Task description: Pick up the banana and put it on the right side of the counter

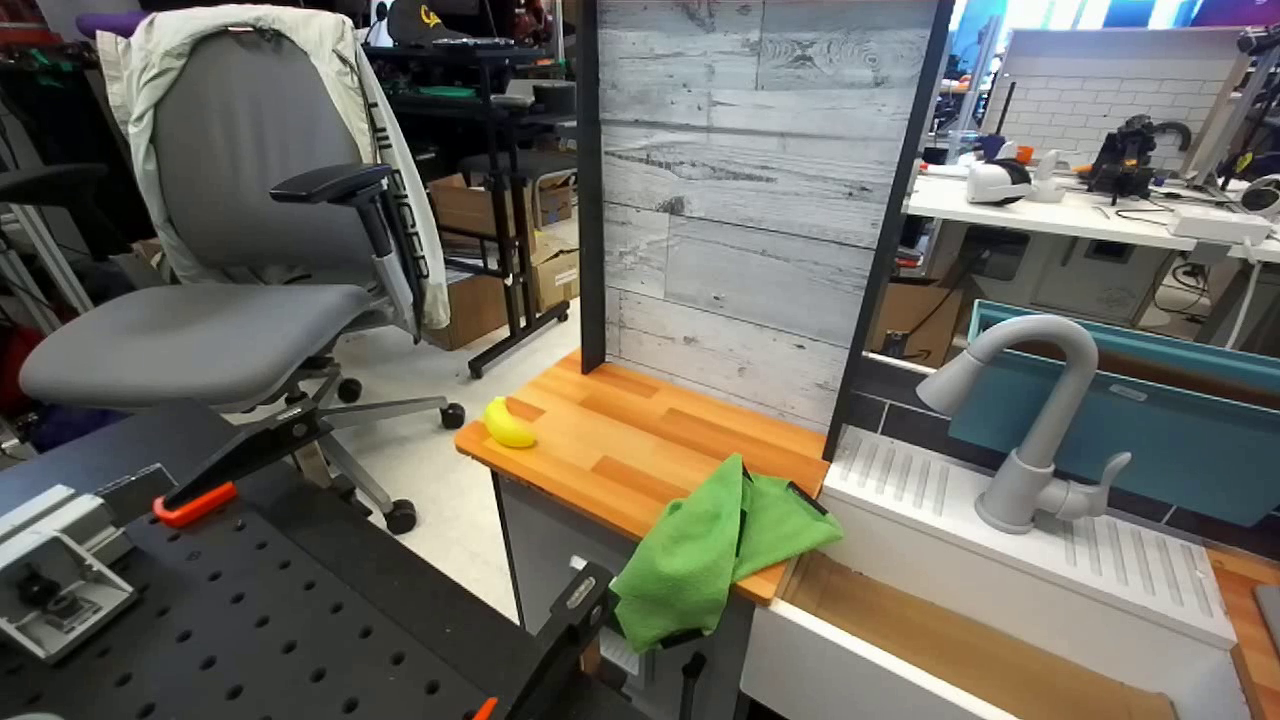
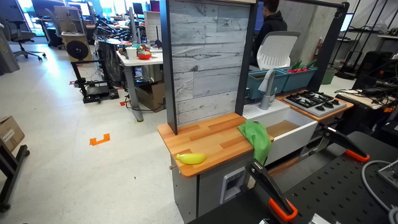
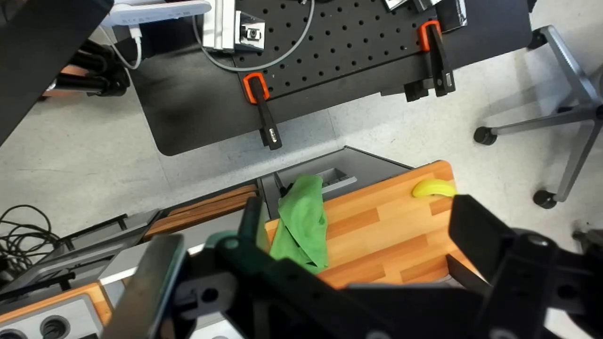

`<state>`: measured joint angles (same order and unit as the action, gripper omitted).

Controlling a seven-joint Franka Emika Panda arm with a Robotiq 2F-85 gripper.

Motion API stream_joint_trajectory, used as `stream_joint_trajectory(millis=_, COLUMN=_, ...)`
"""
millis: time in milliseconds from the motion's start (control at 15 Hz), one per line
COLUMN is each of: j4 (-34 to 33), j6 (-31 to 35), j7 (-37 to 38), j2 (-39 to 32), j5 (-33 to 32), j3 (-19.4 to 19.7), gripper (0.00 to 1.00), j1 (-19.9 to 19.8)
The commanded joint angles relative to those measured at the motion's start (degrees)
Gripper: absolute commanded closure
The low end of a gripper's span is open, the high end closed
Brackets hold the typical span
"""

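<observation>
1. Yellow banana [image 3: 434, 188] lay on the wooden counter [image 3: 391, 245], well apart from the green cloth [image 3: 304, 207], near the corner at the opposite end.
2. My gripper [image 3: 362, 217] stood wide, with nothing between its fingers [image 3: 476, 230]; the one farther from the cloth appeared nearer the banana.
3. Banana's long axis pointed roughly at the cloth, along my closing line; I judged a wrist turn necessary before gripping across it.

Yellow banana [image 2: 192, 158], curved, lying on wooden counter [image 2: 203, 143], near one corner
</observation>
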<state>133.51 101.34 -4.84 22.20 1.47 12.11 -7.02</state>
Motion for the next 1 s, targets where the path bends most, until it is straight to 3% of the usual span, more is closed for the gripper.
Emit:
stream_joint_trajectory(millis=0, j4=2.4, j6=5.4, j7=-0.6, j2=-0.3, j5=0.8, j3=-2.0, gripper=0.00, j1=0.5)
stream_joint_trajectory(millis=400, j4=10.5, j6=28.2, j7=-4.0, j2=-4.8, j5=0.4, j3=-6.9, gripper=0.00, j1=5.5)
stream_joint_trajectory(millis=733, j4=11.8, j6=46.3, j7=-8.7, j2=-16.0, j5=0.2, j3=-10.2, gripper=0.00, j1=9.9)
stream_joint_trajectory(millis=933, j4=9.1, j6=52.7, j7=-10.2, j2=-25.2, j5=-0.9, j3=-12.7, gripper=0.00, j1=11.4)
